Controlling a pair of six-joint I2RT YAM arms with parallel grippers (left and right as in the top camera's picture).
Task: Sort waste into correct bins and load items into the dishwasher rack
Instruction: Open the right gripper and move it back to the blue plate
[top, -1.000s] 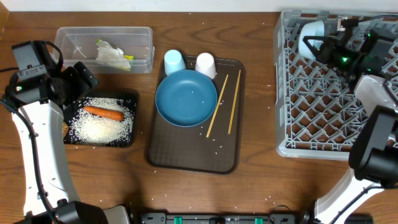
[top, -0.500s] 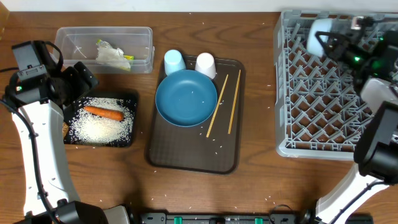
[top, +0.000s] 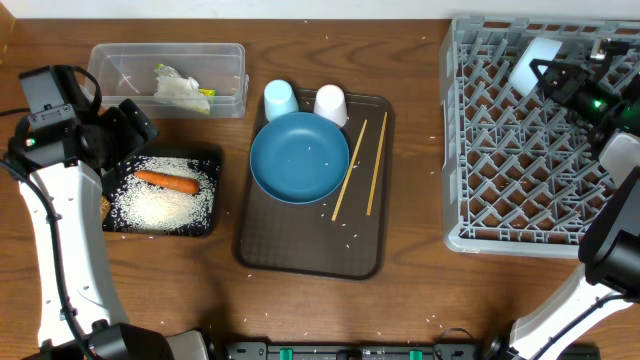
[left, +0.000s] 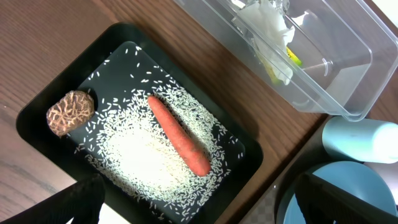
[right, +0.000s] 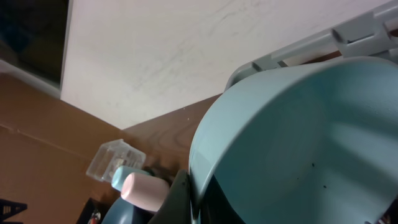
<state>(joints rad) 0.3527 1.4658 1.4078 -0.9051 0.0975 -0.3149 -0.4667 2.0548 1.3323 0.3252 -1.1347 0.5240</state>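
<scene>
Grey dishwasher rack (top: 500, 200), right, appears to be getting its first item: right gripper (top: 552, 76), clamped on light-blue bowl (top: 533, 58), holds it over the far side. Waste looks sorted into black tray (top: 216, 160) and clear tub (top: 120, 65), left gripper (left: 208, 205) wide open above the tray. Blue plate (top: 299, 157), light-blue cup (top: 281, 100), white cup (top: 330, 104) and chopsticks (top: 350, 170) wait on brown tray (top: 300, 245).
</scene>
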